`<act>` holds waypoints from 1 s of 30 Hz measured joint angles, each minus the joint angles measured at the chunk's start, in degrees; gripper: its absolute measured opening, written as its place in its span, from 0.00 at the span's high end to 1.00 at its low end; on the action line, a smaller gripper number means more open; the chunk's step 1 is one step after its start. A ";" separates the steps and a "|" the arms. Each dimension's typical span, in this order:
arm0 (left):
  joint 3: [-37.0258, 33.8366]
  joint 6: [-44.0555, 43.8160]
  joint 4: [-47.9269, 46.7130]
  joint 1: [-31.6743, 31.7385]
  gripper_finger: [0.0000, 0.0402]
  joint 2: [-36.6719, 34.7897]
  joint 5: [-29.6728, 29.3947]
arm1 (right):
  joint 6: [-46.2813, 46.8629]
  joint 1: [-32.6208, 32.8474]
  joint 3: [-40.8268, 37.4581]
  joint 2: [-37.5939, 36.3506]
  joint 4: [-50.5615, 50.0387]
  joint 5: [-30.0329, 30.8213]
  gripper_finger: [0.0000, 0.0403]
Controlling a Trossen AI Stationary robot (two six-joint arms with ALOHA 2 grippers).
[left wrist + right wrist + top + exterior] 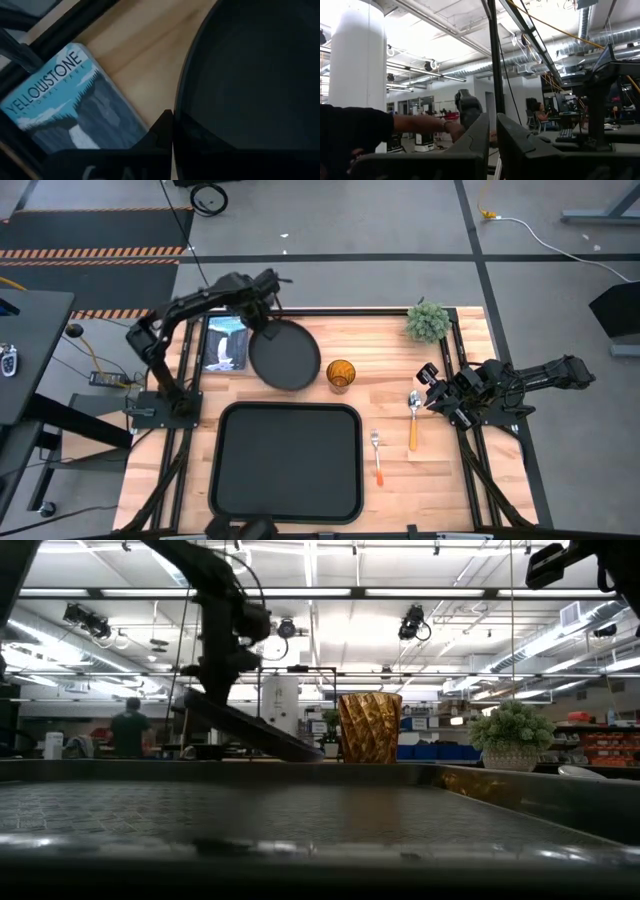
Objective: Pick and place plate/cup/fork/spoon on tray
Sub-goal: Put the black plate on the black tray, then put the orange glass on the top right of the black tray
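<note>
The round black plate (286,358) sits on the wood table beyond the tray (288,502), tilted in the low view (250,728). My left gripper (264,323) is shut on its far-left rim. The amber cup (341,374) stands upright right of the plate. The spoon (413,418) and the fork (377,454) lie flat on the table right of the tray. My right gripper (431,387) waits near the table's right edge, just right of the spoon, fingers shut and empty, pointing out into the room. My left gripper pinches the plate's rim at its far-left side (178,131) between its two fingers, coming from above. In the low view the held side (200,705) is raised, and the opposite edge (312,754) is down at the table beside the cup.
A Yellowstone postcard (226,343) lies just left of the plate under the left arm. A small potted plant (428,321) stands at the far right. A person shows in the room beyond the table in the right wrist view (350,132).
</note>
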 joint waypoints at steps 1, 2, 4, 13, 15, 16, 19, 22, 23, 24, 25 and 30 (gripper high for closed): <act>0.00 -0.70 0.80 0.62 0.97 1.13 -0.09 | 0.00 -0.01 0.00 0.00 -0.01 0.00 0.90; 0.00 -1.43 1.71 0.94 0.97 2.26 -0.57 | 0.00 -0.01 0.00 0.01 -0.04 0.01 0.90; 0.00 -2.47 3.71 1.11 0.97 4.24 -1.19 | 0.01 0.00 0.00 0.00 -0.01 0.00 0.90; 0.04 -6.51 7.21 0.24 0.91 9.72 -2.30 | 0.04 0.00 0.00 0.00 -0.04 0.00 0.90; 0.04 -7.41 7.09 -0.14 0.86 10.34 -2.53 | 0.03 0.00 0.00 0.00 -0.04 0.00 0.90; 0.02 -7.44 6.97 -0.20 0.84 10.46 -2.67 | 0.02 -0.01 0.00 0.00 -0.04 0.00 0.90; 0.02 -7.40 6.98 -0.25 0.77 10.36 -3.48 | 0.22 0.01 0.00 0.00 -0.04 0.00 0.90; 0.02 -5.78 6.56 -0.07 0.72 9.01 -3.31 | 0.24 0.00 0.00 0.00 -0.01 0.00 0.90; 0.02 -4.61 6.70 -0.08 0.70 8.26 -2.67 | 0.24 0.00 0.00 0.00 -0.04 0.00 0.90; 0.02 -3.85 6.86 -0.35 0.69 7.50 -1.55 | 0.24 -0.01 0.00 0.00 -0.04 0.00 0.90; 0.02 -2.72 7.21 -0.68 0.68 6.92 0.13 | 0.23 -0.01 0.00 0.00 -0.02 0.01 0.90; 0.07 -3.61 10.66 -6.87 0.69 5.21 10.06 | -0.38 -0.01 0.00 0.00 -0.05 0.02 0.90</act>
